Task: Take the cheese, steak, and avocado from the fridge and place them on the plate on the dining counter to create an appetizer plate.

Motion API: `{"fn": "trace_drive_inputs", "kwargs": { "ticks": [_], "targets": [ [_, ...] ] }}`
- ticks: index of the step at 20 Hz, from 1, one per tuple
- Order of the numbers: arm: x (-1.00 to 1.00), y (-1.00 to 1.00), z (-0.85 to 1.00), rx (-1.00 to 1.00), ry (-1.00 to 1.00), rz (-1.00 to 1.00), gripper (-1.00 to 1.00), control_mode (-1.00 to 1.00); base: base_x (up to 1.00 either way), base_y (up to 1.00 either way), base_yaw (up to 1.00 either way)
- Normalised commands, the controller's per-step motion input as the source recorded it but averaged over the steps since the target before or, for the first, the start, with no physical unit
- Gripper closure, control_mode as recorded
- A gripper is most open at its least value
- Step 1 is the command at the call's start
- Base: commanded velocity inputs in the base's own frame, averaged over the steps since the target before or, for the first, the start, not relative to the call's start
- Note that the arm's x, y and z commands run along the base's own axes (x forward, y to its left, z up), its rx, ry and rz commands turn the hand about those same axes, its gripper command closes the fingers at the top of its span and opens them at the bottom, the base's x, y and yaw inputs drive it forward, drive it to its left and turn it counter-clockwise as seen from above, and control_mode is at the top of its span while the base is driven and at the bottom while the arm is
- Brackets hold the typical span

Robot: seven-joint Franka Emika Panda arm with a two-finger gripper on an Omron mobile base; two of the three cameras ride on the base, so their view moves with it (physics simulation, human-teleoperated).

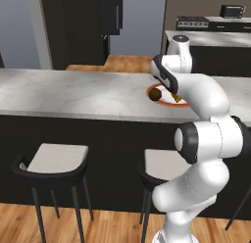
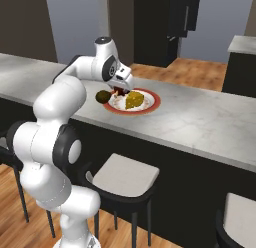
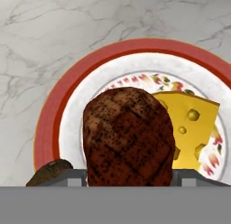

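On the dining counter (image 2: 200,122) lies the plate (image 3: 49,123), red-orange rim and whitish middle. My gripper (image 2: 119,91) hangs low over its left part, shut on the steak (image 3: 128,137), a dark reddish-brown lump between the fingertips in the hand view. The cheese (image 3: 189,123), a yellow wedge with holes, rests on the plate right beside the steak (image 2: 118,93). The avocado (image 2: 103,96), dark olive-brown, sits at the plate's left edge, touching the rim; it also shows as avocado (image 1: 155,93) and avocado (image 3: 49,171). Among the black cabinets behind, I cannot tell which is the fridge.
Black stools with grey seats (image 1: 56,158) (image 2: 125,177) stand along the counter's near side. A second counter (image 1: 215,38) with appliances lies behind at the right. Tall black cabinets (image 1: 78,26) stand across the wooden floor.
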Motion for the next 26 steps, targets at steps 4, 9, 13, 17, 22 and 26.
{"fn": "trace_drive_inputs", "kwargs": {
  "ticks": [4,9,13,17,22,26],
  "targets": [
    [0.0,0.03,-0.07,0.0,0.0,0.0,1.0,-1.0,0.0,0.0,0.0],
    [0.0,0.0,-0.08,0.0,0.0,0.0,-1.0,-1.0,0.0,0.0,0.0],
    [-0.05,-0.01,0.0,0.0,-0.04,0.0,-1.0,-1.0,0.0,0.0,0.0],
    [-0.24,-0.07,0.04,0.0,-0.12,0.0,-1.0,-1.0,0.0,0.0,0.0],
    [-0.18,-0.02,0.27,0.0,-0.16,0.0,-1.0,-1.0,0.0,0.0,0.0],
    [-0.33,0.0,0.55,-0.01,-0.23,0.0,-1.0,-1.0,0.0,0.0,0.0]
  ]
}}
